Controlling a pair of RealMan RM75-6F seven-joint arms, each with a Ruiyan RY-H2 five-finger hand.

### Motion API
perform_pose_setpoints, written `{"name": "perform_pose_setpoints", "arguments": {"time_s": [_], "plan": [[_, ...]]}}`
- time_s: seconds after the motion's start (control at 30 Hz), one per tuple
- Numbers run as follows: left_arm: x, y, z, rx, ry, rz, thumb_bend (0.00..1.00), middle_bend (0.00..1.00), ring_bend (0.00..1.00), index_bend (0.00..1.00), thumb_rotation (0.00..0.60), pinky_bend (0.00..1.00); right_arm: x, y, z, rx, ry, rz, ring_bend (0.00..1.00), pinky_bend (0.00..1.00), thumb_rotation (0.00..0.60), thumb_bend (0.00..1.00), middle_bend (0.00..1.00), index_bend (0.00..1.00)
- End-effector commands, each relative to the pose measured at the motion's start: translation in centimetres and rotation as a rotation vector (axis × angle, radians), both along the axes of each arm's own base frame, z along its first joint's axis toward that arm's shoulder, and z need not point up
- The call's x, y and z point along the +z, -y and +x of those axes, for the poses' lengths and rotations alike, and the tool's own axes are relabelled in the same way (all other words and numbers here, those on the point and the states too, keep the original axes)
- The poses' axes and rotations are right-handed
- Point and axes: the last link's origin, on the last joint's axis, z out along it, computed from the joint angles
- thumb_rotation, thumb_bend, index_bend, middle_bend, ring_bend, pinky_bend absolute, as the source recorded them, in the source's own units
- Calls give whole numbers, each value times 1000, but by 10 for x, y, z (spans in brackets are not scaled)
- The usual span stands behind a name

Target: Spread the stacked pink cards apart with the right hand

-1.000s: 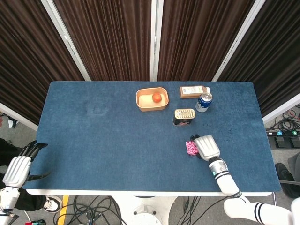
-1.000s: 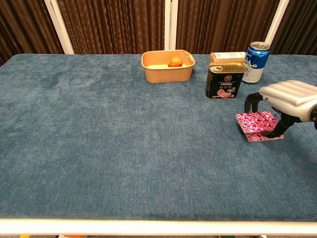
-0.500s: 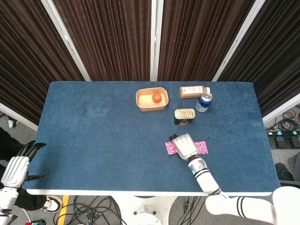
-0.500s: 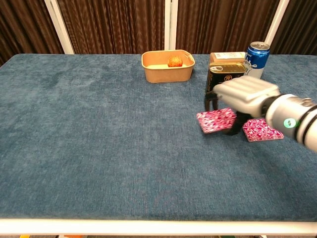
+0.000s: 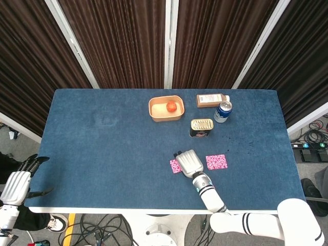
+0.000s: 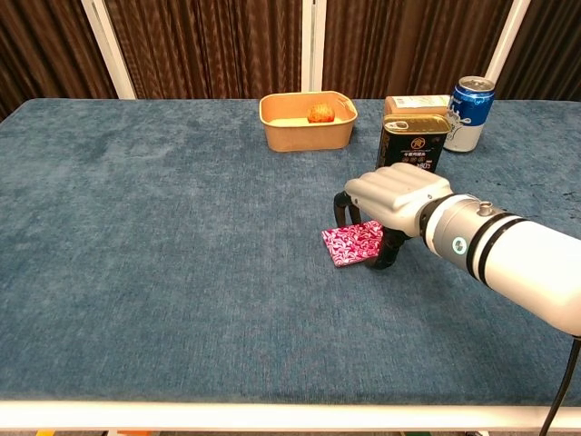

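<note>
Head view: your right hand (image 5: pixel 189 163) has moved further left since half a second ago, fingers pressing down on one flat pink patterned card (image 5: pixel 176 166). A second pink patterned card (image 5: pixel 216 162) now lies apart to its right on the blue cloth table (image 5: pixel 102 143). Your left hand (image 5: pixel 19 182) hangs off the table edge, fingers spread, holding nothing.

Chest view: the right hand (image 6: pixel 392 195) arches over the card (image 6: pixel 352 243), fingertips touching it; the other card is hidden behind the arm.
</note>
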Motion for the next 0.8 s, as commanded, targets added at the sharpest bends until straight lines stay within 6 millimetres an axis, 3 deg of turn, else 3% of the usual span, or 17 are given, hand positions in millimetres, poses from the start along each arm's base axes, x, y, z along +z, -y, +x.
{"name": "perform_pose_setpoints", "arguments": {"time_s": [0.03, 0.23, 0.43, 0.63, 0.8], "plan": [[0, 0, 0, -2, -1, -1, 0, 161, 65, 182, 600, 159, 0, -1, 0, -8, 3, 18, 859, 927, 600, 168, 299, 341], [-1, 0, 1, -5, -2, -2, 0, 161, 65, 182, 600, 159, 5, -1, 3, 0, 15, 34, 849, 923, 600, 125, 202, 155], [-1, 0, 2, -7, -3, -1, 0, 161, 65, 182, 600, 158, 21, 0, 4, 19, 16, -3, 848, 922, 600, 123, 198, 148], [-1, -1, 3, -8, -3, -6, 0, 161, 65, 182, 600, 159, 59, 5, -27, -12, -39, -81, 848, 922, 600, 123, 211, 150], [-4, -1, 3, -9, -8, -18, 0, 161, 65, 182, 600, 158, 77, 3, -58, -66, -70, -83, 848, 922, 600, 122, 216, 199]]}}
